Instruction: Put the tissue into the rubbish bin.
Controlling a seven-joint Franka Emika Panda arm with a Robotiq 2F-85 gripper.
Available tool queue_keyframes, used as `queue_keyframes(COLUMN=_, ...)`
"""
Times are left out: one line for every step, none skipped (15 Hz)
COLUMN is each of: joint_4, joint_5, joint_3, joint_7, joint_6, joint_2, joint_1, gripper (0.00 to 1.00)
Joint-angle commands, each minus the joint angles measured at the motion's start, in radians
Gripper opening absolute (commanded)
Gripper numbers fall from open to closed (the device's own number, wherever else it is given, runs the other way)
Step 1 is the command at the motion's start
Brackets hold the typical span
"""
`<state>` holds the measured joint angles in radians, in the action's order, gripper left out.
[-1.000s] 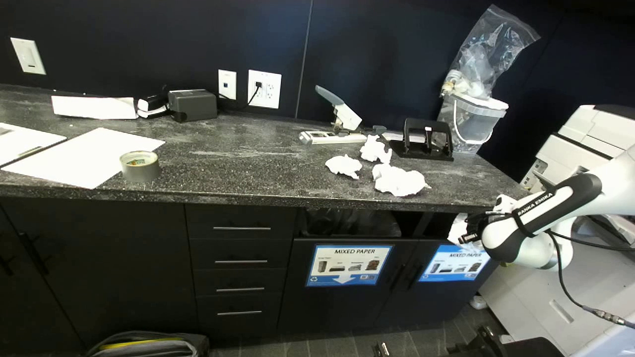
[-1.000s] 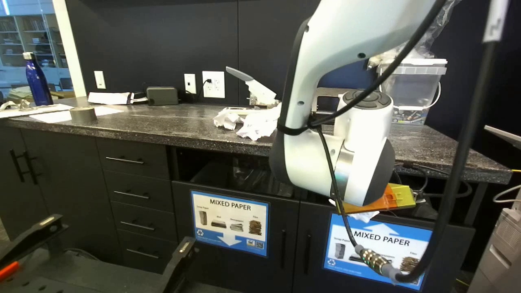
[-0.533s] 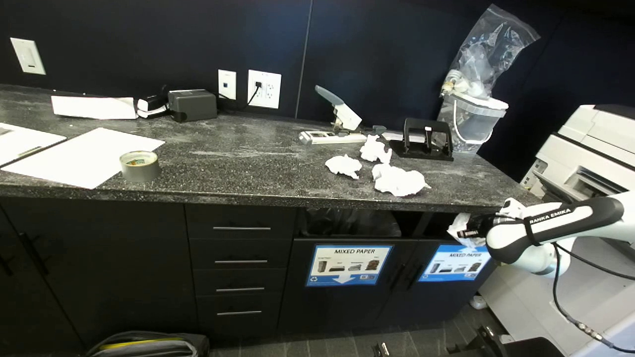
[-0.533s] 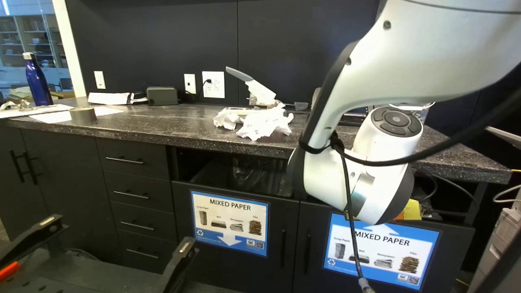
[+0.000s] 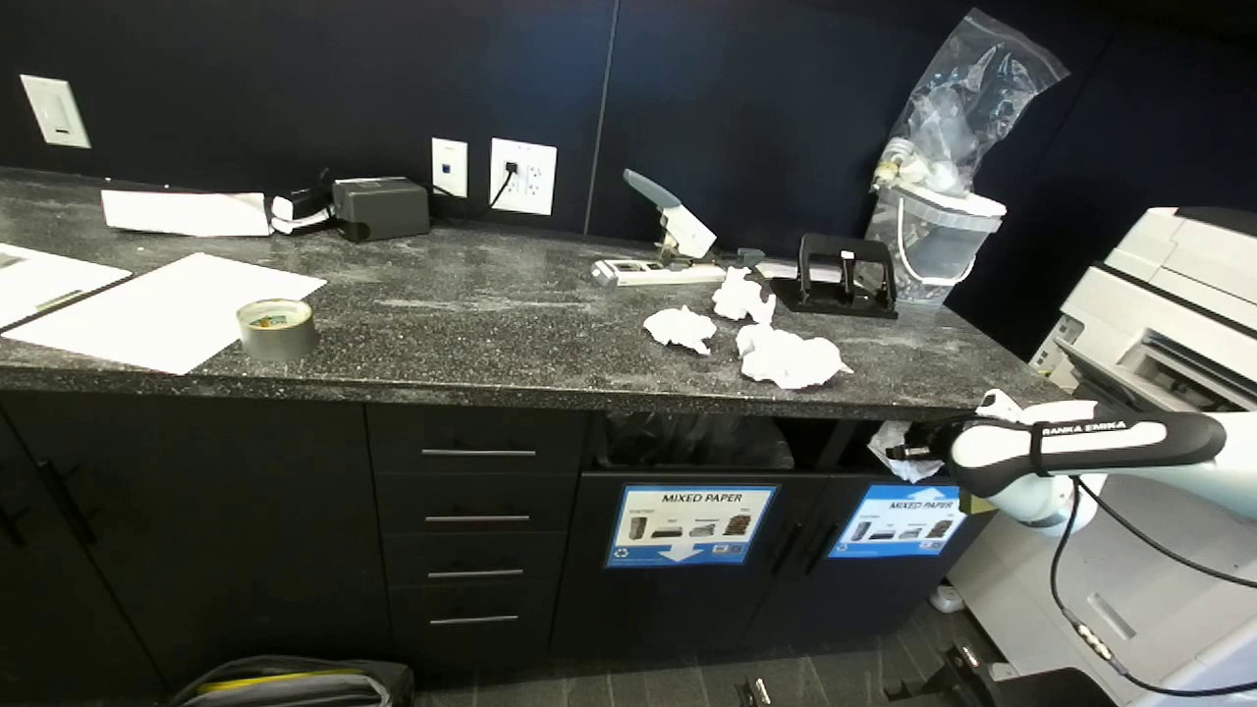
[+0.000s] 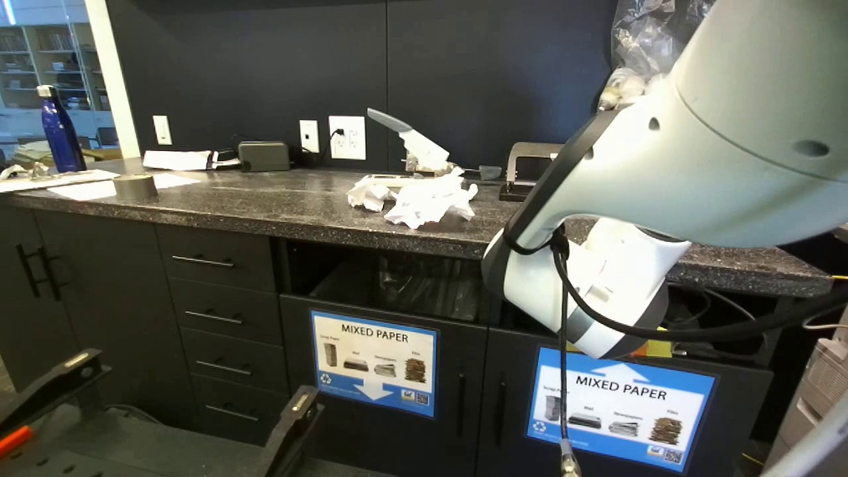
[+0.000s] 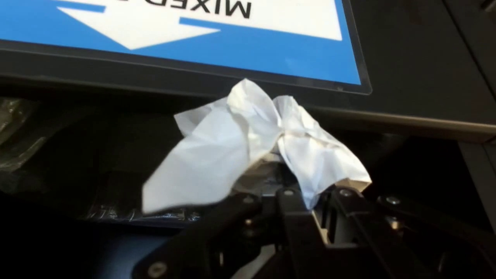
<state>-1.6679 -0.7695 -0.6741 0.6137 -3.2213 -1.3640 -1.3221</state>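
In the jaws, the tissue [image 7: 228, 143] is looking papery, matt and creased. Below them, the rubbish bin [image 7: 410, 58] is showing a smooth, matt front, its sign [image 7: 182, 35] looking glossy. Near them, plastic film [image 7: 19, 143] is glinting; above, the countertop [image 5: 491, 344] is looking stone-like.

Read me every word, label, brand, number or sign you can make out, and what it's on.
"MIXED PAPER": up-arrow sign on the rubbish bin.
"MIXED PAPER": down-arrow sign on the neighbouring cabinet door.
"Scrap Paper": both signs; cable crosses one.
"Mail": both signs.
"Newspapers": both signs.
"Files": both signs.
"RANKA EMIKA": robot arm, beside a black strap.
Print along the signs' bottom edges: too small to read.
Numbers: none readable.
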Motion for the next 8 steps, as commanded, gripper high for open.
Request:
queue_keyframes(joint_4=0.106, joint_5=-0.012, joint_3=-0.092, joint_7=0.083, joint_6=0.071, joint_2=-0.104, joint_1=-0.012, gripper=0.14)
queue_keyframes(joint_4=0.119, joint_5=-0.01, joint_3=-0.105, joint_7=0.097, joint_6=0.086, joint_2=-0.116, joint_1=-0.012, gripper=0.14)
queue_keyframes(joint_4=0.121, joint_5=-0.009, joint_3=-0.109, joint_7=0.11, joint_6=0.087, joint_2=-0.123, joint_1=-0.017, gripper=0.14)
queue_keyframes(joint_4=0.124, joint_5=-0.005, joint_3=-0.113, joint_7=0.12, joint_6=0.096, joint_2=-0.127, joint_1=-0.02, gripper=0.14)
queue_keyframes(joint_4=0.125, joint_5=-0.004, joint_3=-0.114, joint_7=0.129, joint_6=0.099, joint_2=-0.127, joint_1=-0.019, gripper=0.14)
queue_keyframes(joint_4=0.125, joint_5=-0.003, joint_3=-0.113, joint_7=0.133, joint_6=0.101, joint_2=-0.126, joint_1=-0.019, gripper=0.14)
queue_keyframes(joint_4=0.128, joint_5=-0.001, joint_3=-0.107, joint_7=0.133, joint_6=0.101, joint_2=-0.124, joint_1=-0.013, gripper=0.14)
queue_keyframes(joint_4=0.129, joint_5=0.008, joint_3=-0.102, joint_7=0.121, joint_6=0.103, joint_2=-0.117, joint_1=-0.008, gripper=0.22)
